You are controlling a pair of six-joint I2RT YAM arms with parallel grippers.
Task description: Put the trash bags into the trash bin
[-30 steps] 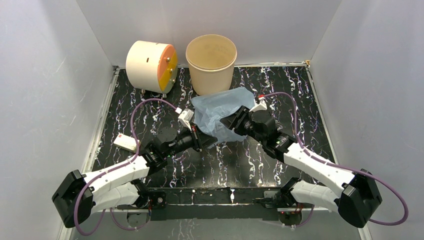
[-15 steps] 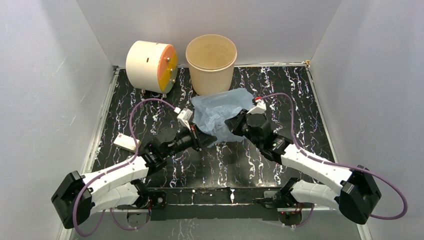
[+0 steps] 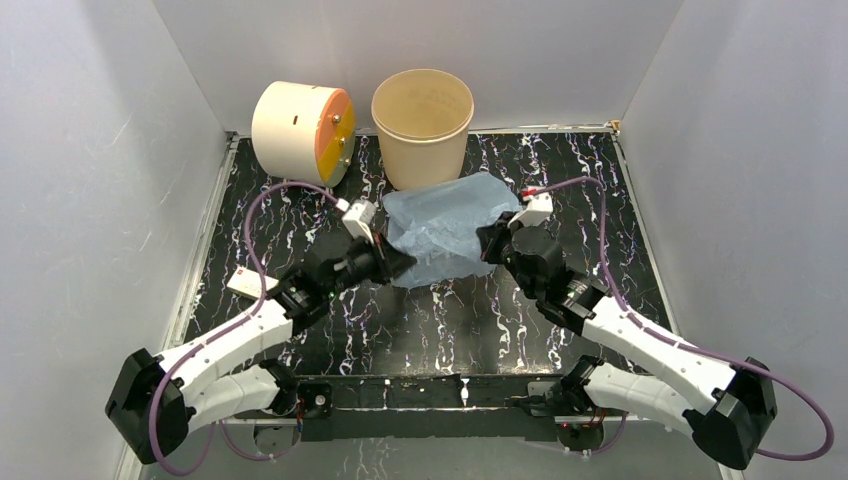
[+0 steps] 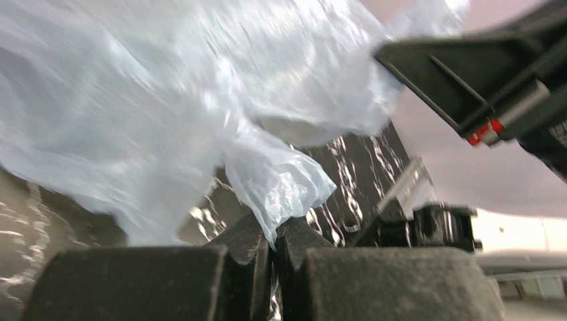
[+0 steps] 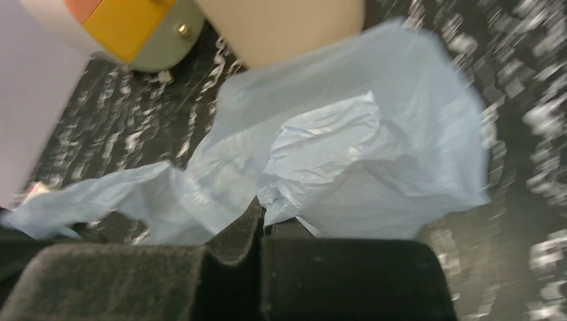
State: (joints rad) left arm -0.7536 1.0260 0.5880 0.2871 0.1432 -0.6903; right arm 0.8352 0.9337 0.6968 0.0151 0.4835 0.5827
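Two pinches on trash bag: left end effector at left edge, right end effector opposite.

Robot lab test cell: plain white walls boxing in a black marbled table, two arms bolted along its near edge.

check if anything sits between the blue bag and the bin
Nothing visible does. The bag, pinched by the left gripper and right gripper, is just in front of the bin; the cream drum stands aside.
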